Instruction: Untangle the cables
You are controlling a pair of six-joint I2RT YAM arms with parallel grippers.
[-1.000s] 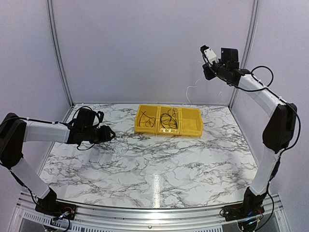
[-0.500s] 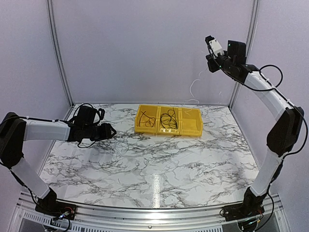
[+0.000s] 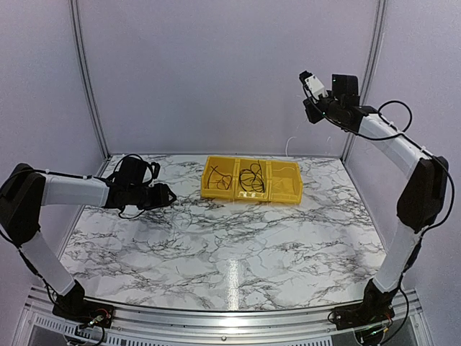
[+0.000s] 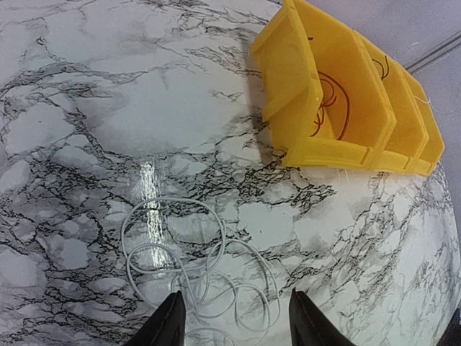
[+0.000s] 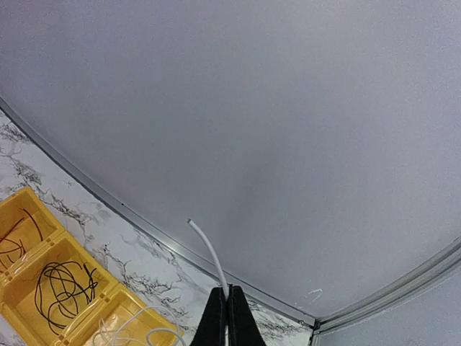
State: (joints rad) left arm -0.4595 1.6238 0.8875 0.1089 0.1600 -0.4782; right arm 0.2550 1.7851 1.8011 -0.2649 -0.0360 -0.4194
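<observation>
Thin black cables (image 3: 251, 177) lie coiled in the middle compartment of a yellow bin (image 3: 291, 196), and red ones lie in its left one. They also show in the right wrist view (image 5: 65, 285). My right gripper (image 3: 309, 113) is high near the back wall. In its wrist view it (image 5: 228, 303) is shut on a thin white cable (image 5: 207, 249) that hangs to loops in the bin's right compartment (image 5: 137, 324). My left gripper (image 4: 234, 324) is open, low over a loose white cable tangle (image 4: 191, 263) on the table, a finger either side.
The yellow bin (image 4: 295, 86) stands at the back middle of the marble table (image 3: 238, 245). The back wall (image 3: 216, 72) and a corner post (image 3: 367, 72) are close to the right gripper. The left arm (image 3: 72, 191) reaches along the table's left side.
The right gripper rose with the white cable, then came back down and a little left. The left gripper crept slightly right, toward the white tangle.
</observation>
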